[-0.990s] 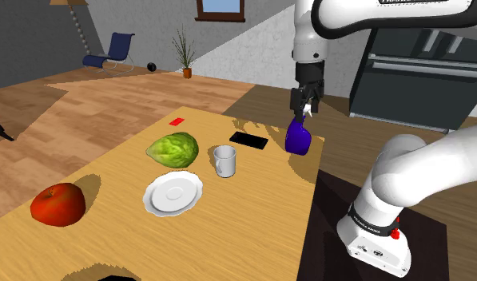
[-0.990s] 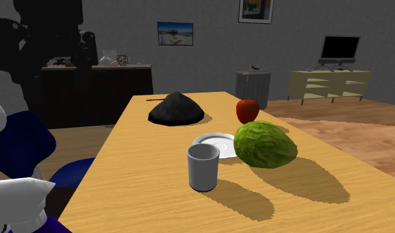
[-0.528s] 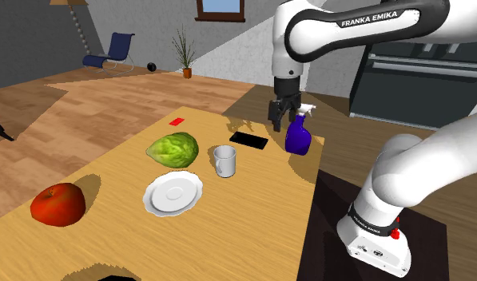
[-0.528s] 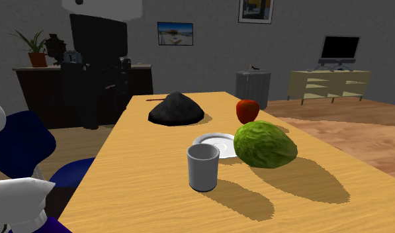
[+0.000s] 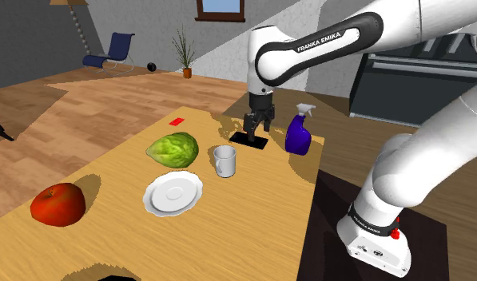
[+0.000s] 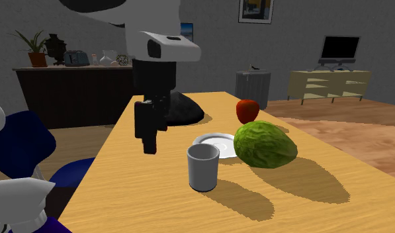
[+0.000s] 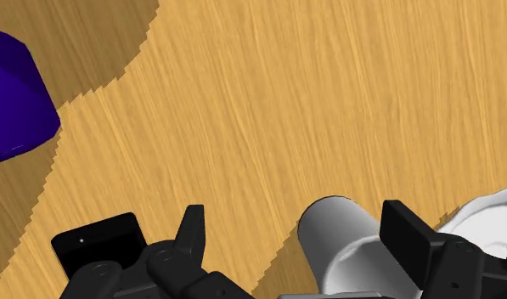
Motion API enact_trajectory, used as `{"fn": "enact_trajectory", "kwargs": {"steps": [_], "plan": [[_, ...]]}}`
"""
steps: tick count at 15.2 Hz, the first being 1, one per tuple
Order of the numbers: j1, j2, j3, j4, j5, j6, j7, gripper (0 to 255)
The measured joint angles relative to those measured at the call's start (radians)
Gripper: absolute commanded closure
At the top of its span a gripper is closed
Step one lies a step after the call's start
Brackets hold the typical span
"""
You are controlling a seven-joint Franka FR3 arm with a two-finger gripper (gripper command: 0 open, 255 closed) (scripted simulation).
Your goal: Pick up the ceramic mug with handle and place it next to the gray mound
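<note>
1. The black two-finger gripper [image 5: 255, 132] was wide open, with its fingers [image 7: 190, 231] well apart in the wrist view and nothing clamped between them.
2. In the shoulder view it hung low over the flat black rectangular slab [image 5: 249, 140] at the far end of the light wooden table [image 5: 252, 231]. I couldn't tell whether it touched the slab.
3. The pale grey-white cylindrical mug with handle [image 5: 224, 160] stood upright on the table, near the gripper on the shoulder view's left, and was not held.
4. In the wrist view the mug [image 7: 338, 242] sat between the finger lines, closer to one finger. Contact wasn't visible.
5. In the second exterior view the gripper [image 6: 149, 145] was left of the mug [image 6: 203, 168] with a clear gap between them.
6. The dark grey-black mound [image 6: 189, 111] sat further along the table, partly hidden behind the gripper, well apart from the mug.
7. The white round saucer-like plate [image 6: 214, 144] lay between the mug and the mound.
8. The green leafy lettuce head [image 5: 172, 149] was just beside the mug, on the shoulder view's left.
9. The red apple [image 5: 58, 204] was near the shoulder view's lower left.
10. The deep blue spray bottle with white trigger [image 5: 298, 134] stood upright near the table edge, on the shoulder view's right of the gripper.
11. A small red flat card [image 5: 177, 121] lay at the far table edge.
</note>
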Motion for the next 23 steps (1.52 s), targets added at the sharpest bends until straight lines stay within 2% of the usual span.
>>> {"fn": "enact_trajectory", "kwargs": {"steps": [9,17,23], "plan": [[0.023,0.300,0.044,0.132,-0.008,0.238,0.015,0],[0.027,0.374,0.048,0.106,-0.013,0.341,0.017,0],[0.027,0.380,0.048,0.103,-0.014,0.351,0.016,0]]}}
